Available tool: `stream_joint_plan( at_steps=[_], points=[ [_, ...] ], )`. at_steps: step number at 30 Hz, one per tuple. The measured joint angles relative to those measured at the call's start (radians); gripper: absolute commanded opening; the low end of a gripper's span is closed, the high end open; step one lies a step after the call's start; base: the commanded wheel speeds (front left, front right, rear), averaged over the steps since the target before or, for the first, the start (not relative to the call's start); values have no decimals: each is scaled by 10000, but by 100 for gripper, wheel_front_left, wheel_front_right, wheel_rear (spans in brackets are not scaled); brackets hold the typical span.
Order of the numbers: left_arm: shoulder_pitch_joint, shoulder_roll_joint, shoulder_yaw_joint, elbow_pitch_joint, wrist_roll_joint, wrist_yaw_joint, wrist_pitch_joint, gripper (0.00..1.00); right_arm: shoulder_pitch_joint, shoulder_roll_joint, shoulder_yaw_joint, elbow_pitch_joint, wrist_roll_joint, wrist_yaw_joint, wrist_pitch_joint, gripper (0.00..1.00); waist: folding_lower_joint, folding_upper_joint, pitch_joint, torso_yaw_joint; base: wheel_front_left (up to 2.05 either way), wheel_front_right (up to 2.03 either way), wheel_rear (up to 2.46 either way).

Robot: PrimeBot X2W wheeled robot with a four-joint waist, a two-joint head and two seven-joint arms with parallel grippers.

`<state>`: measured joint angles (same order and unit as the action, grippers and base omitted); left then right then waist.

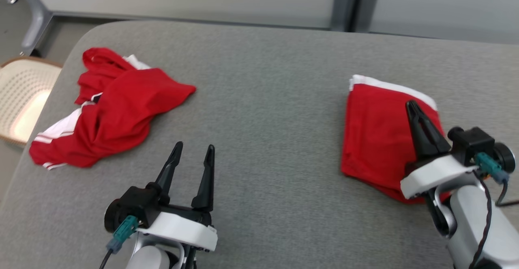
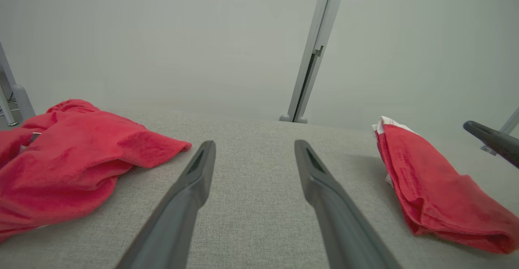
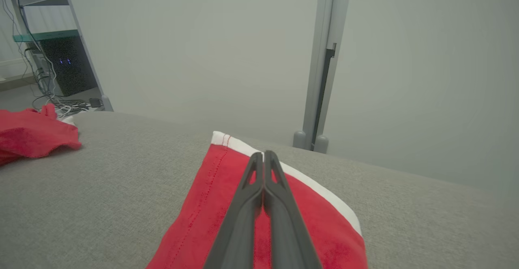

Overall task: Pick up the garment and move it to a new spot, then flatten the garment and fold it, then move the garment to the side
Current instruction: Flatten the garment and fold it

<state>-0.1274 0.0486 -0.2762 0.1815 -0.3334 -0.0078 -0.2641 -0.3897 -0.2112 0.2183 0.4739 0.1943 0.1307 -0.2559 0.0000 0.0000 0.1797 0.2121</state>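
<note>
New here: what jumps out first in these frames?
Red on grey: a crumpled garment lies at the left of the table, and a folded garment with a white edge lies at its right. The right gripper is shut over the folded garment; the left gripper stands open over bare table between them.

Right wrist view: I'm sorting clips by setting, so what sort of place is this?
Probably a lab or office work area: a shelf rack with a computer tower and loose cables, pale partition panels joined by a post, and a grey cloth-topped table carrying a folded red garment.
</note>
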Motion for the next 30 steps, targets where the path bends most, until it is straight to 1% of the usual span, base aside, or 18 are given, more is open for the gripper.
stream_joint_plan(
  at_steps=[4, 8, 12, 15, 18, 22, 26, 30],
  points=[
    [-290, 2, -326, 19, -184, -10, 0, 100, -982, -215, 270, 1266, 81, 2, 13, 0, 0, -1, 416, 616, 0, 0, 0],
    [-403, 8, -514, -42, -389, 50, 0, 100, -1732, -263, 334, 2522, 433, 0, 182, 0, 0, 0, 781, 1204, 0, 0, 0],
    [-450, 4, -633, -109, -489, 52, 0, 100, -2237, -326, 616, 3499, 621, 2, 199, 0, 0, 0, 1081, 1658, 0, 0, 0],
    [-422, 8, -650, -105, -489, 61, 0, 100, -2500, -349, 746, 4138, 784, 0, 198, 0, 0, 0, 1202, 1865, 0, 0, 0],
    [-410, 8, -658, -88, -489, 90, 0, 100, -2708, -301, 826, 4644, 999, 0, 194, 0, 0, 0, 1219, 1879, 0, 0, 0],
    [-413, 0, -675, -35, -485, 102, 0, 100, -2861, -104, 1252, 4949, 1319, -2, 148, 0, 0, 0, 1137, 1713, 0, 0, 0],
    [-410, 2, -610, 27, -428, 100, 0, 100, -2821, 17, 1519, 4961, 1760, 0, 15, 0, 0, 0, 878, 1464, 0, 0, 0],
    [-330, 0, -414, 56, -318, 88, 0, 100, -2584, 12, 1724, 4606, 2021, 0, -13, 0, 0, 0, 482, 1130, 0, 0, 0]
  ],
)
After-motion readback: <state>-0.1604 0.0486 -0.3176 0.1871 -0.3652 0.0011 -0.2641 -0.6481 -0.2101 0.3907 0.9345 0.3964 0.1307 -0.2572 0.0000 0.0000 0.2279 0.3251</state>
